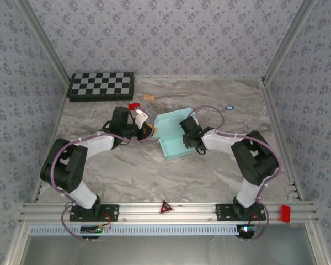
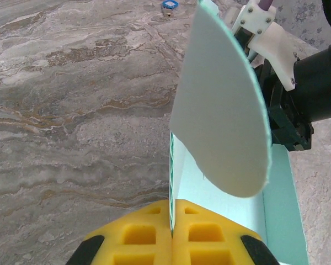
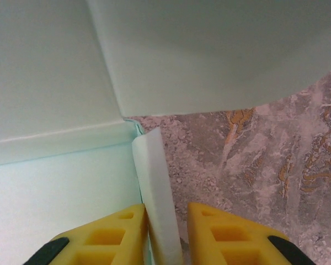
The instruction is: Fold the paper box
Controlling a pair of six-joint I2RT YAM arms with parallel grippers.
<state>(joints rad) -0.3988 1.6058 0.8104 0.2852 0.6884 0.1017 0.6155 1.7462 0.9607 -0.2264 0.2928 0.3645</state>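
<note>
The paper box [image 1: 174, 148] sits mid-table between our arms. It is thin, light card that creases easily, so we take it by edges near the folds. Our left gripper [image 2: 171, 234] is clamped on a wall edge [image 2: 171, 165]. Our right gripper [image 3: 167, 234] straddles a narrow flap [image 3: 154, 182], seemingly loose and not yet pinching.

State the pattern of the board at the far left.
Checkerboard: dark and light squares; top external view.

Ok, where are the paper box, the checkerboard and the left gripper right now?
paper box [image 1: 174, 144], top external view, on its open inner floor.
checkerboard [image 1: 101, 84], top external view, on the middle of the board.
left gripper [image 2: 171, 212], left wrist view, between its yellow fingertips, shut on the paper box's edge.
</note>
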